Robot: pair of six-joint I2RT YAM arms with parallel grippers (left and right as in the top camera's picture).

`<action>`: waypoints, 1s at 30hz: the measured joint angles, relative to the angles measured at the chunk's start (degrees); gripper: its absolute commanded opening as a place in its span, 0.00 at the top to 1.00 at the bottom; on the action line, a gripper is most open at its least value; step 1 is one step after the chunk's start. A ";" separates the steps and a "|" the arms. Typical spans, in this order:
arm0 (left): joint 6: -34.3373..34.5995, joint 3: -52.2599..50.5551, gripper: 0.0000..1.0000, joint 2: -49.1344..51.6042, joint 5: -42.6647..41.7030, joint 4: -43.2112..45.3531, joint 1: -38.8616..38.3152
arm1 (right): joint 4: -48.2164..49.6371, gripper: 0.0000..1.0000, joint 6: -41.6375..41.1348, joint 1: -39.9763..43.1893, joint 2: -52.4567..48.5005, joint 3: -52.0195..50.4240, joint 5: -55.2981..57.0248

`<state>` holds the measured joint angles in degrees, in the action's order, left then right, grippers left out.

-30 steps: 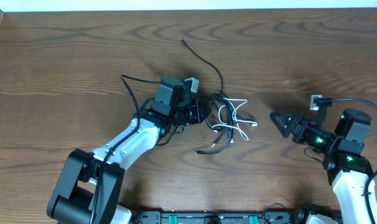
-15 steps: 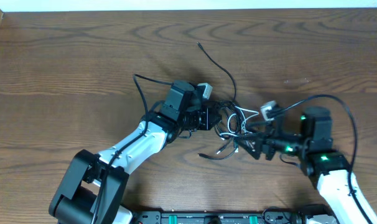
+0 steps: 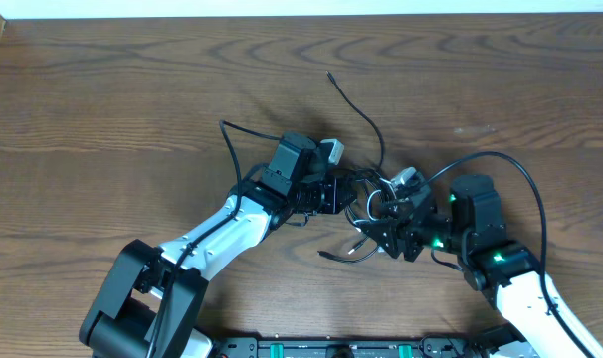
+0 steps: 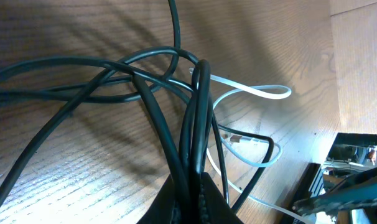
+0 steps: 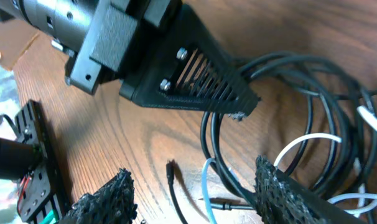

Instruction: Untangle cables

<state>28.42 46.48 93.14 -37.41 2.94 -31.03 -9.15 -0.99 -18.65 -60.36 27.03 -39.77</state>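
The cables (image 3: pixel 364 204) lie in a tangle at the table's middle, mostly black with a white one (image 4: pixel 263 92). One black end trails toward the far edge. My left gripper (image 3: pixel 333 192) reaches in from the left and is shut on a bundle of black cables (image 4: pixel 195 124) that run straight out from its tips (image 4: pixel 191 190). My right gripper (image 3: pixel 376 223) comes in from the right, low over the tangle. Its fingers (image 5: pixel 107 194) stand apart, with a black plug end (image 5: pixel 170 169) and a white strand (image 5: pixel 207 183) lying between them. The left gripper's ribbed finger (image 5: pixel 201 78) sits just ahead of it.
Bare wooden table (image 3: pixel 102 119) surrounds the tangle on all sides. A black loop (image 3: pixel 225 134) sticks out behind the left arm. The right arm's own thick cord (image 3: pixel 525 184) arcs over its wrist. The arms' base rail (image 3: pixel 341 348) runs along the near edge.
My right arm has swung left from the table's right side into the tangle, its jaws narrowing a little. My left gripper has drifted slightly right, carrying the cables with it.
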 measured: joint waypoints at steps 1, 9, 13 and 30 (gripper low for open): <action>0.02 0.00 0.92 0.00 0.00 -0.02 0.00 | 0.00 0.40 0.02 -0.61 -0.50 0.00 0.52; 0.02 0.00 0.92 0.00 0.00 -0.02 0.00 | -0.33 0.61 0.35 -3.72 -5.09 0.00 3.72; 0.02 0.00 0.92 0.00 0.00 -0.02 0.00 | 0.20 0.62 0.15 -4.09 -5.60 0.00 3.93; 0.02 0.00 0.92 0.00 0.00 -0.04 -0.07 | 3.48 0.70 -3.08 -4.13 -5.60 0.00 4.63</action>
<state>28.45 46.48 93.14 -37.41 2.90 -31.09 -5.67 -4.08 -22.79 -65.95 27.03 -35.14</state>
